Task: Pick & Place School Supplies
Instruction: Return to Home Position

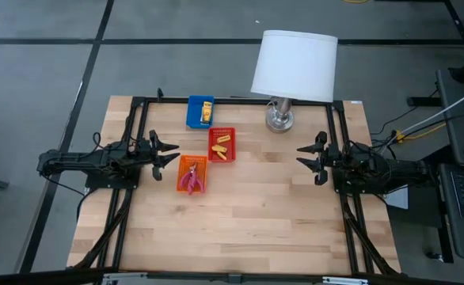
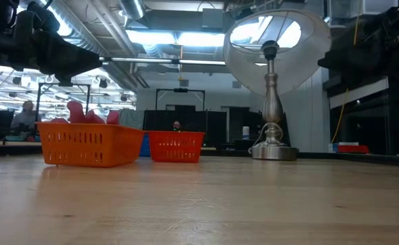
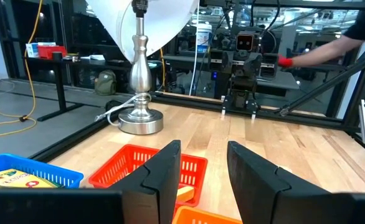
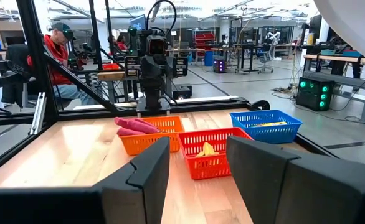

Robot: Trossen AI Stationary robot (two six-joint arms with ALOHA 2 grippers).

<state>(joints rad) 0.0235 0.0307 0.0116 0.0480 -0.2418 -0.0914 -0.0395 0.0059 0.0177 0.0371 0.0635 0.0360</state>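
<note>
- High view: both arms sit at the table's sides. Your left gripper (image 1: 171, 153) is well apart from the lamp (image 1: 294, 54), just beyond the orange tray (image 1: 181, 162). Your right gripper (image 1: 302, 156) lies near the lamp's base, on its other side. Both have their fingers spread and hold nothing.
- Same view: the supplies look sorted. A yellow packet (image 1: 206, 109) lies in the blue tray (image 1: 194, 111) well left of the lamp. The yellow erasers (image 1: 221, 144) are in the red tray (image 1: 228, 134) nearest the lamp, and the pink-handled pliers (image 1: 191, 179) are in the orange tray, farthest from the lamp.
- Low view: the pink handles (image 2: 84, 112) stick up above the orange tray's rim, and a dark arm hangs high over that tray, away from the lamp. If that arm drops while it swings, it could catch the handles and tip the tray.
- Left wrist view: your spread fingers (image 3: 167, 174) frame the red tray, with the lamp's cable (image 3: 111, 112) trailing from its base. A low sweep toward the lamp could shove these light trays or snag the cable.
- Right wrist view: the fingers (image 4: 148, 168) are apart and all three trays sit ahead. A person (image 4: 61, 56) sits beyond the table, far from the lamp, so keep the homing move slow and inside the frame.
</note>
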